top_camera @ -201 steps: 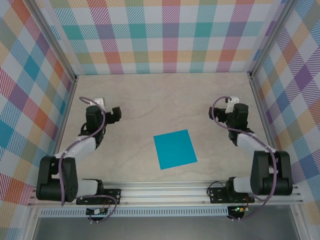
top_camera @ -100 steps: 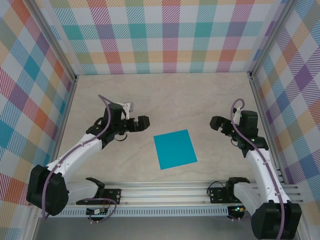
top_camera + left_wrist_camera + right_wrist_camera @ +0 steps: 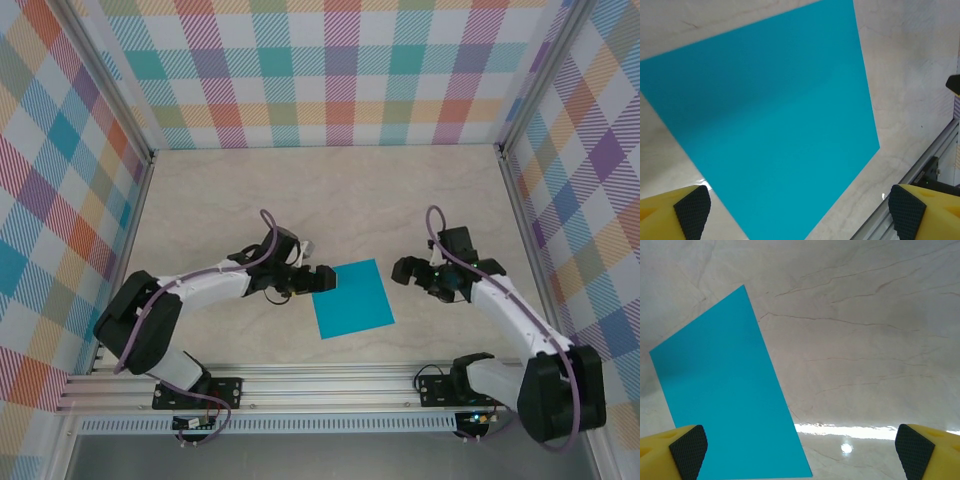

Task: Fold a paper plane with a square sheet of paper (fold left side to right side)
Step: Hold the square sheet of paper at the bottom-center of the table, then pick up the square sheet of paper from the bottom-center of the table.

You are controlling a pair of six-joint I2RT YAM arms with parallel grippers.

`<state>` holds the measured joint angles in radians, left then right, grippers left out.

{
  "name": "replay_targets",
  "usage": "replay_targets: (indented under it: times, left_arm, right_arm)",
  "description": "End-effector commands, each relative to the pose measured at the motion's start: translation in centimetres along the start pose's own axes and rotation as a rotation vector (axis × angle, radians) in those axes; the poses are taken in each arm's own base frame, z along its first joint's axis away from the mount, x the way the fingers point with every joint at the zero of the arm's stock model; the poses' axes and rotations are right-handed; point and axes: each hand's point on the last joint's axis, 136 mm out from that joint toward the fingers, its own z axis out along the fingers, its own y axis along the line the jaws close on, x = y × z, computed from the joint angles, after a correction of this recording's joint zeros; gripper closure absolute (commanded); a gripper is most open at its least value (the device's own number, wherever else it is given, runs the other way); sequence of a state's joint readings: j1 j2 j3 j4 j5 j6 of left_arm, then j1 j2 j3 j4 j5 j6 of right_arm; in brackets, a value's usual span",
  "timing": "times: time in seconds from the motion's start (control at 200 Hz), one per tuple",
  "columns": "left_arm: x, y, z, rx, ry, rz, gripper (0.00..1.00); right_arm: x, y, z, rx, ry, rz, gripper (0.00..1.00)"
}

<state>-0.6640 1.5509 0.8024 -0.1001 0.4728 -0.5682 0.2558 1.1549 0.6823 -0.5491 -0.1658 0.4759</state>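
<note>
1. Flat on table [image 3: 300, 200], toward 6 o'clock of centre: square sheet of paper [image 3: 351, 298].
2. At its 10 o'clock corner: left gripper [image 3: 322, 280], jaws wide, empty.
3. Near its 2 o'clock corner: right gripper [image 3: 403, 270], jaws wide, empty.

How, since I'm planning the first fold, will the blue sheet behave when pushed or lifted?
The square sheet of paper lies thin and flat, so it will probably flop if lifted by one edge. The table looks smooth and glossy, so a push would likely slide it. No edge stands raised, so pinching may be hard.
</note>
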Motion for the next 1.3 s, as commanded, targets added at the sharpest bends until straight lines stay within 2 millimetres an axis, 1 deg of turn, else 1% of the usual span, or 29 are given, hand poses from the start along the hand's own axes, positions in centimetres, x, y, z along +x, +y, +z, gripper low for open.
replay_targets:
  times: [0.0, 0.12, 0.25, 0.415, 0.555, 0.65, 0.84, 0.995, 1.18, 1.295]
  left_arm:
    - [-0.3, -2.5, 1.1, 0.077, 0.026, 0.011, 0.07]
    - [0.3, -2.0, 2.3, 0.055, 0.057, 0.001, 0.09]
    - [0.8, -1.1, 3.1, 0.025, 0.072, -0.019, 0.09]
    - [1.4, 0.0, 3.7, -0.009, 0.093, -0.031, 0.09]
    - [1.7, 0.7, 4.0, -0.031, 0.108, -0.037, 0.10]
    - [1.9, 1.1, 4.2, -0.050, 0.116, -0.041, 0.10]
    - [2.0, 1.6, 4.4, -0.066, 0.118, -0.043, 0.10]
    - [2.1, 1.9, 4.4, -0.079, 0.121, -0.043, 0.10]
    - [2.1, 2.1, 4.5, -0.083, 0.118, -0.044, 0.10]
    - [2.1, 2.2, 4.5, -0.085, 0.117, -0.046, 0.10]
  right_arm:
    - [-2.0, 2.1, 1.4, 0.015, -0.027, -0.038, 0.00]
    - [-2.9, 3.9, 4.0, 0.039, 0.002, -0.084, 0.00]
    - [-3.4, 5.1, 6.7, 0.055, 0.040, -0.105, 0.00]
    - [-3.3, 5.4, 9.1, 0.102, 0.083, -0.129, 0.00]
    - [-2.1, 5.4, 10.6, 0.129, 0.139, -0.146, 0.00]
    - [-1.1, 5.7, 11.1, 0.127, 0.174, -0.152, 0.01]
    - [2.0, 6.7, 11.6, 0.102, 0.265, -0.167, 0.11]
    - [4.0, 7.7, 11.7, 0.091, 0.310, -0.198, 0.15]
    - [5.0, 8.7, 11.4, 0.080, 0.328, -0.225, 0.18]
    - [5.2, 9.4, 11.2, 0.055, 0.329, -0.230, 0.20]
